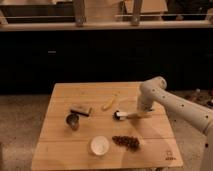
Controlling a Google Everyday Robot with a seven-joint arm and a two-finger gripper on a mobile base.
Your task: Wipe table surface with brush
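Gripper (142,113) at table's 3 o'clock side, clamped on handle end of brush (126,115). Dark head points 9 o'clock, down on table surface (60,150). We judge brush light, stiff, handle prob. slick, so pinch firm at far end.

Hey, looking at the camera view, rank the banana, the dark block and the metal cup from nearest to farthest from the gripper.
The gripper, right of the table's centre, is shut on the brush.
1. banana, to its left, farther back.
2. dark block, left of centre.
3. metal cup, farthest left.
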